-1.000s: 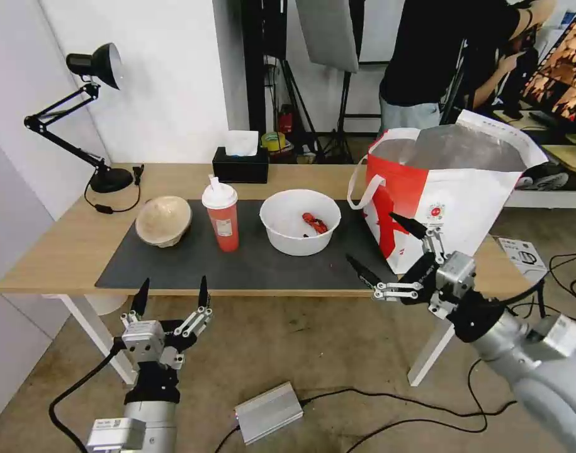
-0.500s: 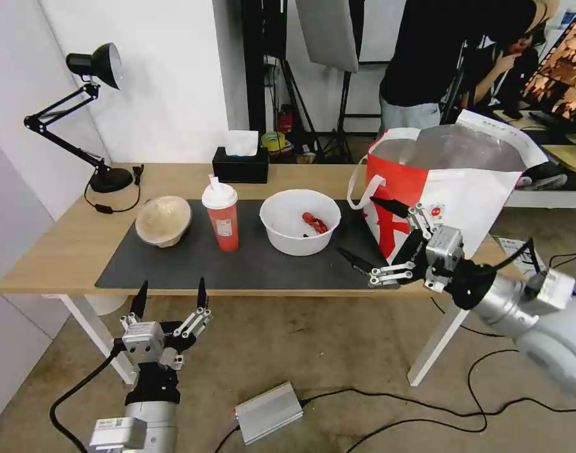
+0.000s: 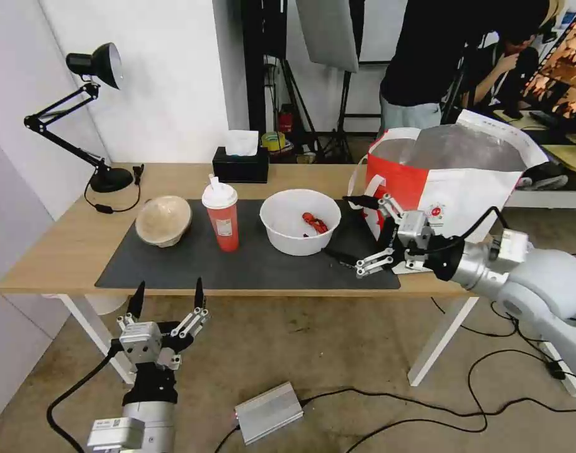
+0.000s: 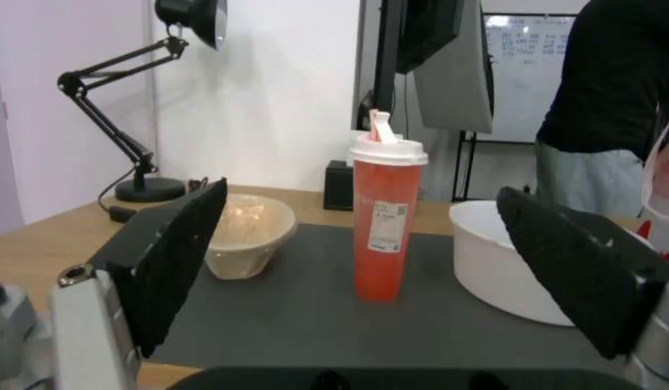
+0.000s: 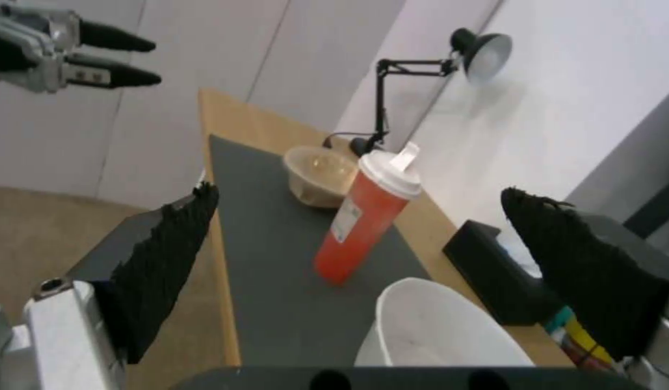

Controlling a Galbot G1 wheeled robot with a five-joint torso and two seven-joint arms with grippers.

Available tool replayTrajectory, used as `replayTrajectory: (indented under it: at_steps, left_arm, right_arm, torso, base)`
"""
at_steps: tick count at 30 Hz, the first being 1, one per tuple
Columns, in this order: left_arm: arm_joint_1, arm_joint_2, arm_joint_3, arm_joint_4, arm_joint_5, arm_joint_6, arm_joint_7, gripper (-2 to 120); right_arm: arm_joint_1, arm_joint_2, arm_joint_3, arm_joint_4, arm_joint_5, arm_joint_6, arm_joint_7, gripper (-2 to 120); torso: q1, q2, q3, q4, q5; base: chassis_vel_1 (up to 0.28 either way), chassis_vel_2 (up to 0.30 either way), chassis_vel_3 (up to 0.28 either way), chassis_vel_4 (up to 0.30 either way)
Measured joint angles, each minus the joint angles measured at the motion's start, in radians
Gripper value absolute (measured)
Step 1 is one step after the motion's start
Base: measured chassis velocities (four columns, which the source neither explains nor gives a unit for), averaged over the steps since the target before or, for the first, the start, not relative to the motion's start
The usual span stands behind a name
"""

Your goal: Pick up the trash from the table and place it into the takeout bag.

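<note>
The right end effector (image 3: 350,229), fingers spread apart, hovers just beside the white plastic bowl (image 3: 299,221), nearer than the left end effector (image 3: 168,296), also spread.

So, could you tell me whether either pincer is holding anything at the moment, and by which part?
Nothing is held. The right pincer is open beside the white bowl; the left pincer is open in front of the table edge.
</note>
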Motion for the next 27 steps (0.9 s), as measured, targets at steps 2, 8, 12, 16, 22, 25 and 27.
replayTrajectory:
  at_steps: [2,8,12,16,22,25,27]
  left_arm:
    - [0.001,0.003,-0.001,-0.001,0.001,-0.004,-0.008,100]
    - [0.0,0.002,-0.007,0.002,-0.002,-0.018,-0.009,100]
    - [0.0,0.0,-0.007,0.004,-0.002,-0.021,-0.009,100]
    - [-0.002,0.0,-0.008,0.005,-0.003,-0.021,-0.011,100]
    - [-0.002,0.0,-0.012,0.005,-0.004,-0.021,-0.011,100]
    - [-0.003,0.0,-0.012,0.007,-0.004,-0.021,-0.011,100]
    - [-0.003,-0.001,-0.011,0.008,-0.003,-0.021,-0.011,100]
  right_arm:
    - [0.077,0.007,-0.068,-0.028,-0.005,-0.009,-0.026,100]
    - [0.236,0.024,-0.197,-0.102,-0.006,-0.029,-0.083,100]
    - [0.308,0.045,-0.257,-0.155,-0.01,-0.04,-0.127,100]
    - [0.352,0.07,-0.303,-0.192,-0.015,-0.044,-0.141,100]
    - [0.422,0.115,-0.373,-0.248,-0.025,-0.046,-0.158,100]
    - [0.452,0.135,-0.404,-0.274,-0.03,-0.049,-0.171,100]
    - [0.494,0.153,-0.432,-0.302,-0.046,-0.063,-0.206,100]
  torso:
    - [0.0,0.0,0.0,0.0001,-0.0001]
    - [0.0,0.0,0.0,0.0002,-0.0001]
    - [0.0,0.0,0.0,0.0002,0.0]
    - [0.0,0.0,0.0,0.0002,0.0]
    - [0.0,0.0,0.0,0.0001,0.0]
    - [0.0,0.0,0.0,0.0002,-0.0001]
    - [0.0,0.0,0.0,0.0002,-0.0001]
  base:
    - [0.0,0.0,0.0,0.0]
    - [0.0,0.0,0.0,0.0]
    - [0.0,0.0,0.0,0.0]
    - [0.0,0.0,0.0,0.0]
    - [0.0,0.0,0.0,0.0]
    - [0.0,0.0,0.0,0.0]
    - [0.0,0.0,0.0,0.0]
